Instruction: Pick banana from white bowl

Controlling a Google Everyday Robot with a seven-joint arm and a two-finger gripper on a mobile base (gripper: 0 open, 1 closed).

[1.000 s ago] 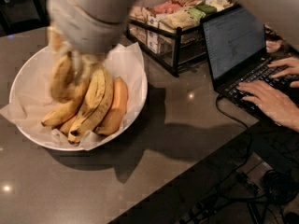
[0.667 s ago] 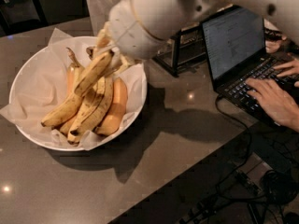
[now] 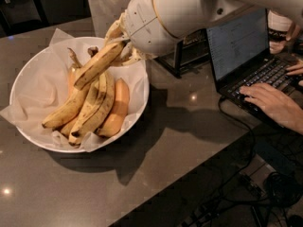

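My gripper is over the right rear part of the white bowl, under the big white arm. It is shut on one end of a speckled yellow banana. The banana slants down to the left and is lifted above the other fruit. The bowl is lined with crinkled paper and holds several more speckled bananas and a smooth orange-toned one. Much of the gripper is hidden by the arm.
An open laptop stands at the right with a person's hand typing on it. A black wire basket stands behind the arm. The table edge runs diagonally at lower right, with cables on the floor below.
The gripper took hold of a banana in the bowl and has moved right with it. The banana's lower end now hangs above the others.
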